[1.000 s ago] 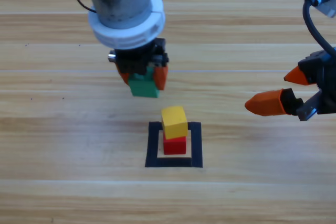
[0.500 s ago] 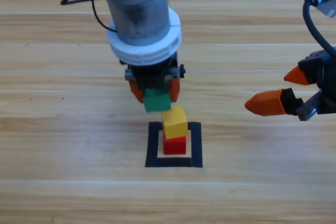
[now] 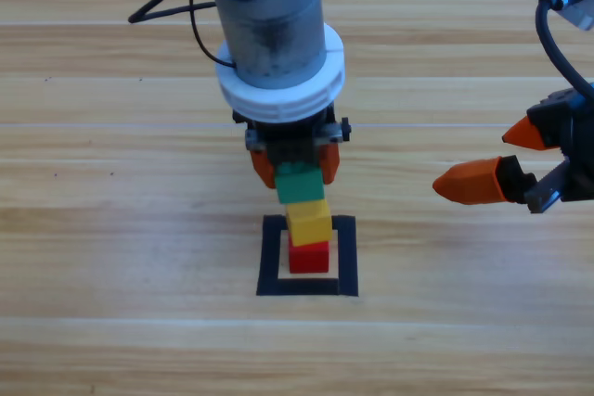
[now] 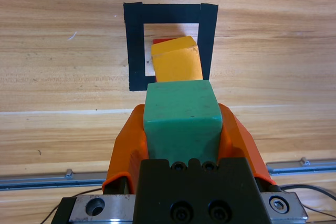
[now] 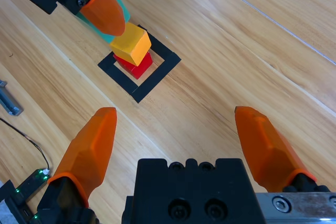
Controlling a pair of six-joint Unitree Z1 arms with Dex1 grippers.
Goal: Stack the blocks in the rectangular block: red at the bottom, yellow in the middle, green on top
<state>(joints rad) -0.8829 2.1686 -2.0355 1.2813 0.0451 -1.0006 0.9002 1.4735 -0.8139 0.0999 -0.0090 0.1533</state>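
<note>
Green cube (image 3: 299, 183) clamped in left pincer (image 3: 295, 162), above yellow cube (image 3: 308, 221); right pincer (image 3: 506, 159) wide open, empty.

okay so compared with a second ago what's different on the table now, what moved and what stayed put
The left gripper, shut on the green cube, carried it toward the picture's right and down, from beside the stack to just above the yellow cube; it is not released. Unchanged: the yellow cube on the red cube inside the black tape rectangle, and the right gripper, open, at the right edge.
</note>
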